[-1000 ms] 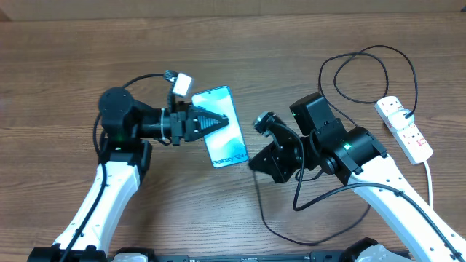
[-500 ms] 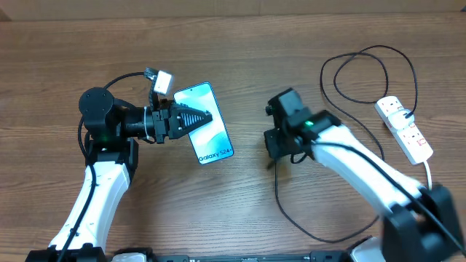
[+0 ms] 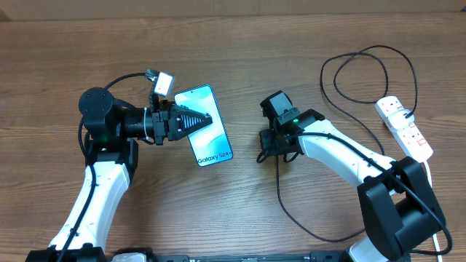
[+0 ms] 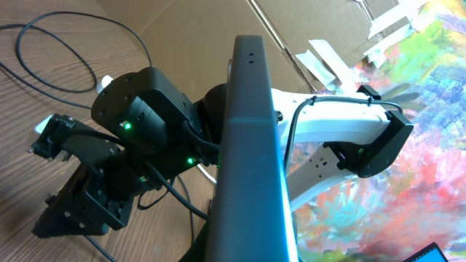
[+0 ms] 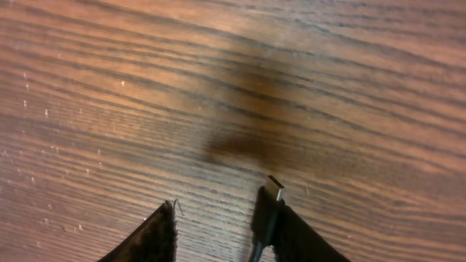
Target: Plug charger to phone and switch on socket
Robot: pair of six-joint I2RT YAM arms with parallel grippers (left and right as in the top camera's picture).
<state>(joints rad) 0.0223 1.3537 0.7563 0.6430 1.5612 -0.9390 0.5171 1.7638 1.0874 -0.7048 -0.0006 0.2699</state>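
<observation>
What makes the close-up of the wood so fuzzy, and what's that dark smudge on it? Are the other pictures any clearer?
Right wrist: soft focus throughout; the smudge looks like a shadow on the table just beyond the charger tip. Left wrist: the phone is edge-on and so close that it blocks the middle of the view. Overhead: sharp and evenly lit, with only faint shadows.

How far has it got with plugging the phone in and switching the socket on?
Apparently done: the charger's plug end sits at the socket. In hand: the left gripper holds the phone raised; the right gripper hangs open over the connector tip, which lies ungripped on the table. Remaining: grasping that tip, pushing it into the phone, and switching the socket on, if it is not already.
</observation>
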